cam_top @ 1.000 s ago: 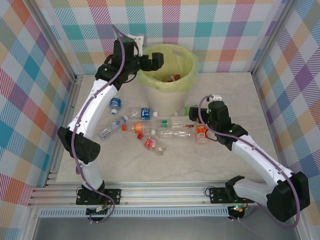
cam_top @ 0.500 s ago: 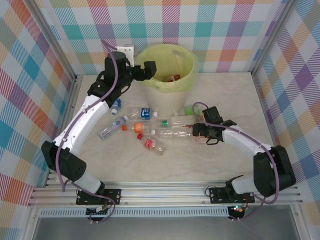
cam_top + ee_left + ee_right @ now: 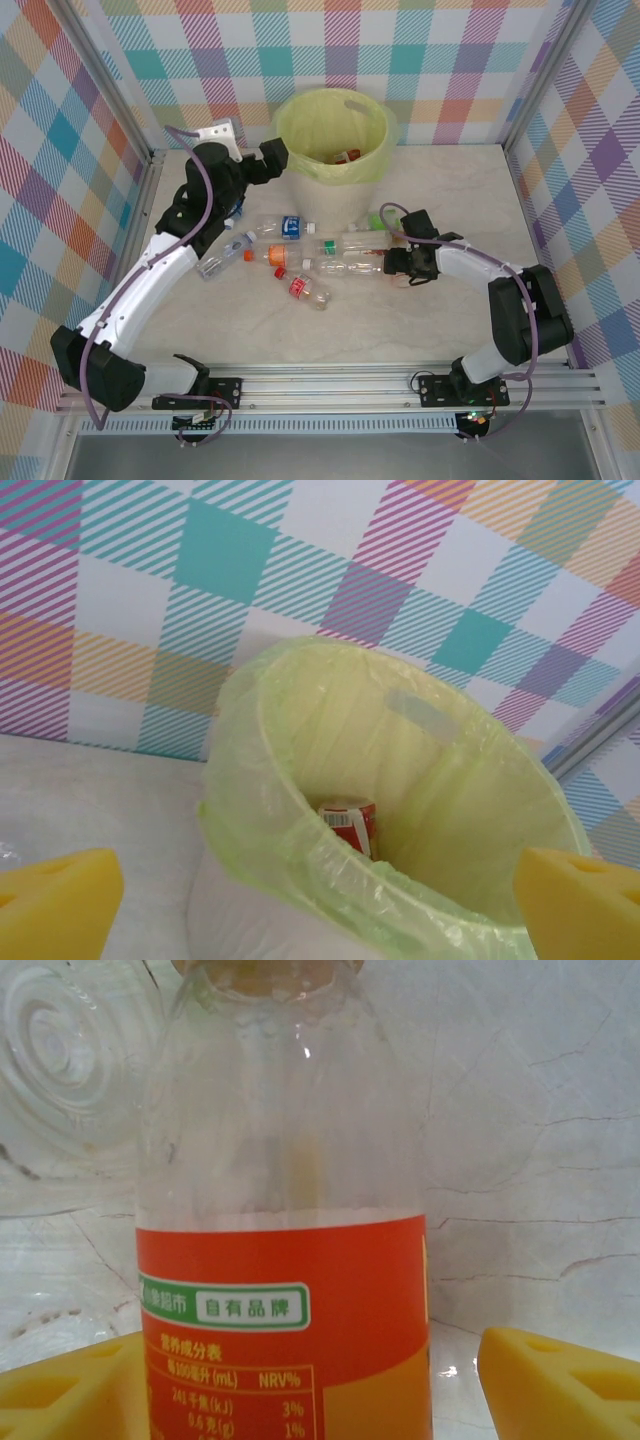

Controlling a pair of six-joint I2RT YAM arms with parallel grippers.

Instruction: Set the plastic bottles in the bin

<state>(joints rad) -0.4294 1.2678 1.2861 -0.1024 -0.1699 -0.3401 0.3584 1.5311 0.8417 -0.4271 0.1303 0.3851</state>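
Note:
The bin (image 3: 372, 160) stands at the back with its yellow-green bag; a red-labelled bottle (image 3: 350, 826) lies inside the bin (image 3: 300, 740). Several plastic bottles (image 3: 300, 258) lie scattered on the table in front of it. My left gripper (image 3: 272, 158) hangs open and empty just left of the bin's rim, its yellow pads (image 3: 55, 900) wide apart in the left wrist view. My right gripper (image 3: 400, 266) is low on the table, straddling an orange-labelled bottle (image 3: 285, 1320). A gap shows between the bottle and the right pad (image 3: 560, 1380).
A blue-labelled bottle (image 3: 232, 208) lies under my left arm. A green-capped bottle (image 3: 345, 243) and a clear one (image 3: 345, 266) lie just left of my right gripper. Checked walls close the table on three sides; a metal rail (image 3: 330, 385) runs along the near edge.
My left arm has drawn back left from over the bin. My right gripper has come down around the orange-labelled bottle, and its jaws have narrowed.

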